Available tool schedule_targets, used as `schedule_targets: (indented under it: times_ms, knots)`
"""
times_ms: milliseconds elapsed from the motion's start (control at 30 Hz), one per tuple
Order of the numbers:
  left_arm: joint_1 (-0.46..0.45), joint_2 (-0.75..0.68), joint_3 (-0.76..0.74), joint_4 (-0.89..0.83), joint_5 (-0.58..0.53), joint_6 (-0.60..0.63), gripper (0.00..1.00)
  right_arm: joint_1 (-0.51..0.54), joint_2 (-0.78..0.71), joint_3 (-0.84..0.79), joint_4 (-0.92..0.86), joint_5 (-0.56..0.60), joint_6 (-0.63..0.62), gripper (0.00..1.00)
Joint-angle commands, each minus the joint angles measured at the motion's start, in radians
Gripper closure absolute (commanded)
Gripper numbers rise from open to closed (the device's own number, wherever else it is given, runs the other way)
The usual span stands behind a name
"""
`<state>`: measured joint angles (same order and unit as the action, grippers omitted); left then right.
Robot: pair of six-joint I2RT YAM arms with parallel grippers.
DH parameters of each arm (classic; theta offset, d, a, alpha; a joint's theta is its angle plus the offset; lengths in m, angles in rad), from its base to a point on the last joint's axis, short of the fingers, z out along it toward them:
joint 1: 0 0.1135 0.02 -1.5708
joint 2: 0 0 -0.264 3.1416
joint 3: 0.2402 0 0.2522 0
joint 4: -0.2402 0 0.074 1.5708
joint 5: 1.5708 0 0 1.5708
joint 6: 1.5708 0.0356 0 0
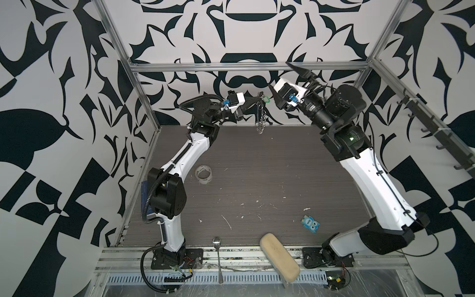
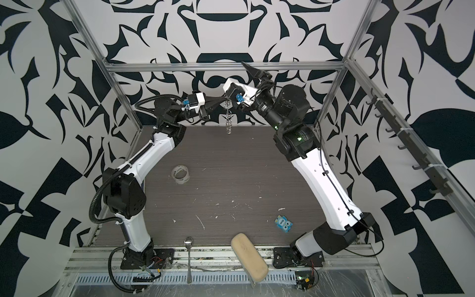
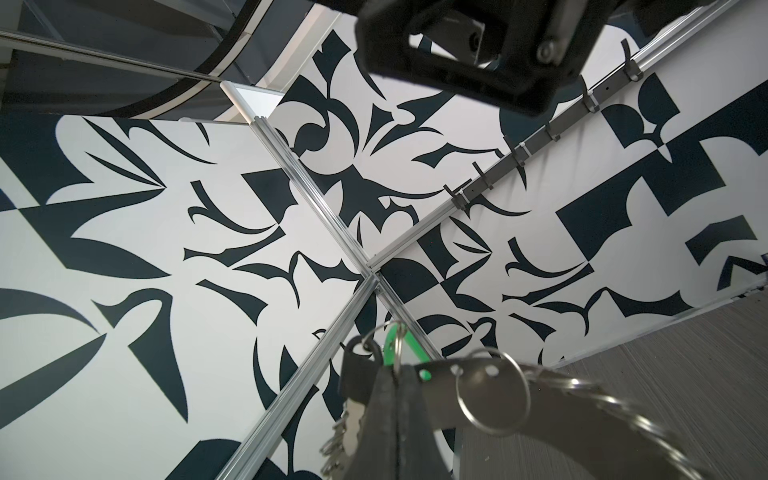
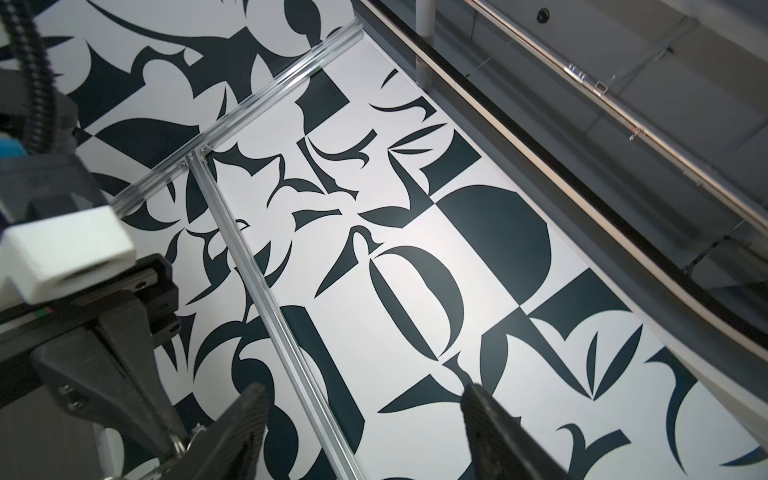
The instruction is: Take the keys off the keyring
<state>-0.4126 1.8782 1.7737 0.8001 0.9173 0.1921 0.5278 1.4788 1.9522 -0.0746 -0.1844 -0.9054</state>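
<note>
The left gripper [image 1: 257, 99] is clamped tight on the top of the keyring [image 1: 260, 117]. The keyring hangs in the air above the back edge of the table [image 1: 257, 180], with the green key [image 1: 266, 99] sticking out just beside the fingertips. The right gripper [image 1: 277, 74] stands wide apart and empty, close to the key. It should probably close on the green head only, clear of the dangling loops, then work the key along the wire while the left gripper holds firm.
</note>
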Motion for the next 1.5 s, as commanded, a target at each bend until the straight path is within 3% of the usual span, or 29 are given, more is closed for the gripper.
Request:
schedule_targets:
  times_ms: [0,200,333,533,767,967,1200,1467]
  knots:
    - [0.004,-0.051,-0.008,0.053,-0.002,-0.024,1.00,-0.021,0.013,0.053,-0.107,0.043,0.145,0.22]
    - [0.005,-0.054,-0.004,0.044,0.001,-0.025,1.00,-0.101,-0.025,-0.079,-0.121,-0.050,0.303,0.20]
    - [0.004,-0.053,-0.002,0.042,0.002,-0.026,1.00,-0.111,-0.056,-0.198,-0.095,-0.061,0.333,0.18]
    - [0.004,-0.060,-0.002,0.036,0.005,-0.025,1.00,-0.111,-0.057,-0.332,0.020,-0.016,0.383,0.04]
    - [0.004,-0.067,-0.009,0.036,0.000,-0.023,1.00,-0.108,-0.037,-0.391,0.220,0.059,0.438,0.01]
    - [0.005,-0.060,0.000,0.040,-0.001,-0.024,1.00,-0.100,-0.026,-0.372,0.241,0.017,0.485,0.01]
    - [0.004,-0.068,-0.009,0.037,0.000,-0.025,1.00,-0.086,0.004,-0.315,0.196,-0.066,0.491,0.01]
    - [0.008,-0.093,-0.033,0.006,0.038,-0.011,1.00,-0.101,-0.038,-0.306,0.073,-0.297,0.421,0.07]
